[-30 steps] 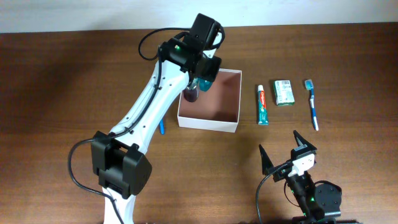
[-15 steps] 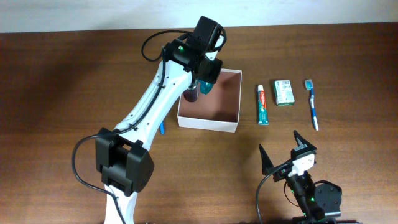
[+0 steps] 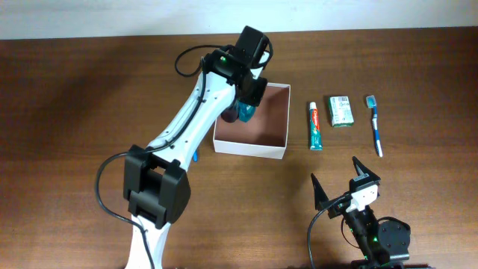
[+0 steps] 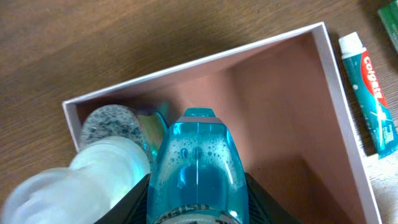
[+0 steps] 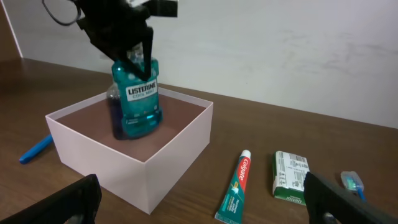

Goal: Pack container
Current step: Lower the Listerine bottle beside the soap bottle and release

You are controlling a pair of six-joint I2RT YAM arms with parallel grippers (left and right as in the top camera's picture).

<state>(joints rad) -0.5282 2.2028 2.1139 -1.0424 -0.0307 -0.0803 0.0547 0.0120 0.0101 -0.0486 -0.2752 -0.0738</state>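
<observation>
L jaws (image 5: 138,55), part-open, grip the upright bottle (image 5: 136,99) at its top; we see the container (image 3: 252,148) directly beneath, bottle low in its left side. R jaws (image 3: 336,173) wide, empty, well apart from it.

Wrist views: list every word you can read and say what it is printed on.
"LISTERINE": label of the mouthwash bottle.
"COOL MINT": same label, just beneath the brand.
"Colgate": along the toothpaste tube.
Green-and-white carton: it has print, but too small to read.
</observation>
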